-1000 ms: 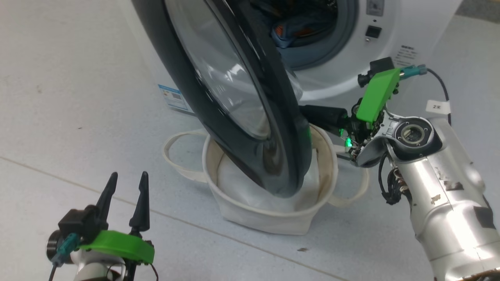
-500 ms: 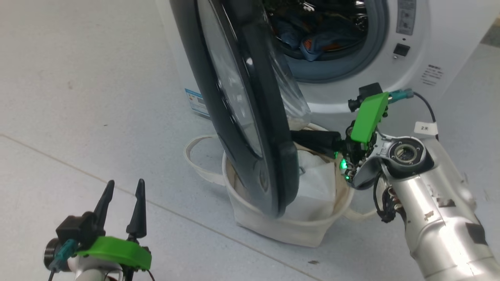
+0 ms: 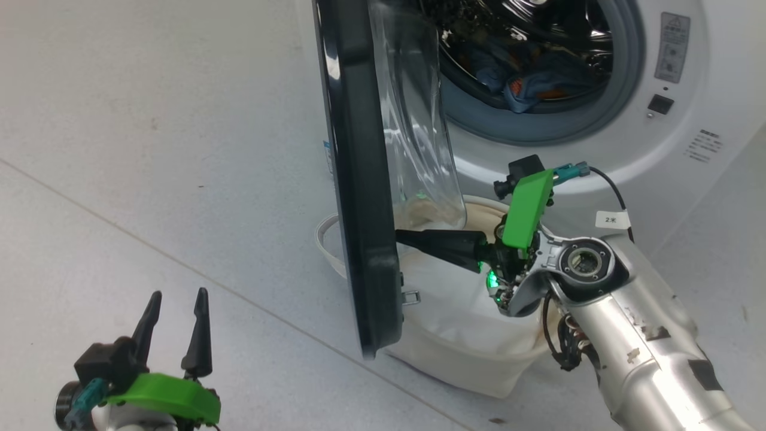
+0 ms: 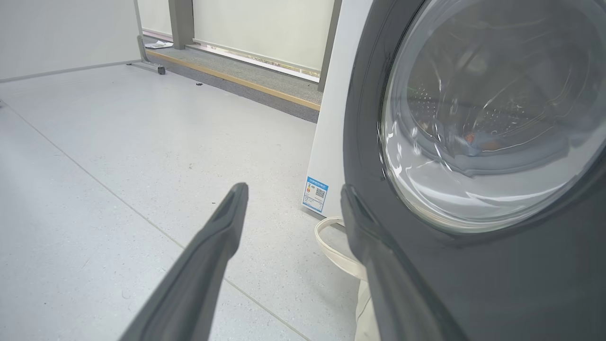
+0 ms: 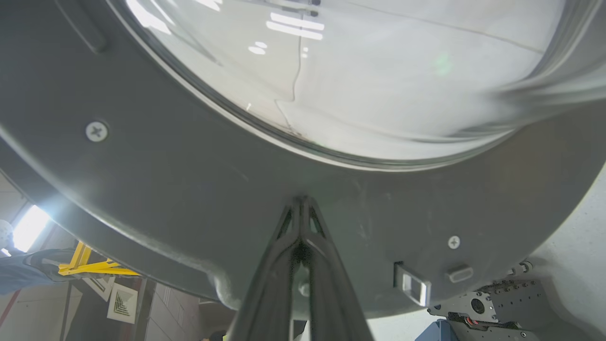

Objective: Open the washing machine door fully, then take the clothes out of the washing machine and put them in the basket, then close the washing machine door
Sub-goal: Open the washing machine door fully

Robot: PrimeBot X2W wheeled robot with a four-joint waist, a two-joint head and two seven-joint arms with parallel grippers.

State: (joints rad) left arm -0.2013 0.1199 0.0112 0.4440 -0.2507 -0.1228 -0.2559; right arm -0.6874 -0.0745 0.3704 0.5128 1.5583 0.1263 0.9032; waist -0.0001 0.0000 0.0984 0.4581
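In front of the rig, on a pale grey speckled floor [image 3: 149, 149], I list one big white box-shaped front-loading washing machine [image 3: 688, 72] with a grey-rimmed mouth and a shiny steel drum. Its large round glossy black door [image 3: 359, 179] stands swung out. From the head camera I see it edge-on, about square to the machine's front, with its bulging clear glass porthole [image 3: 413, 120] facing the drum side. The clothes [image 3: 526, 90], a soft light blue fabric garment with orange-brown print, lie inside the drum, low in the mouth. The basket [image 3: 479, 365], a round cream canvas tub with a white liner [image 3: 455, 299], sits on the floor just below the mouth and partly behind the door. One loop handle [image 4: 331, 246] pokes out past the door's rim. A small metal latch hook [image 3: 412, 296] sits on the door's inner face, and a blue-and-white label [image 4: 316, 194] is stuck low on the machine's side. My right gripper [image 3: 401, 236] has its two long dark fingers pressed together, holding nothing, with the tips touching the door's inner face below the porthole. My left gripper [image 3: 179, 293] has its fingers spread and empty. It sits low at the left, well apart from the door and pointing forward over the open floor to the left of it.
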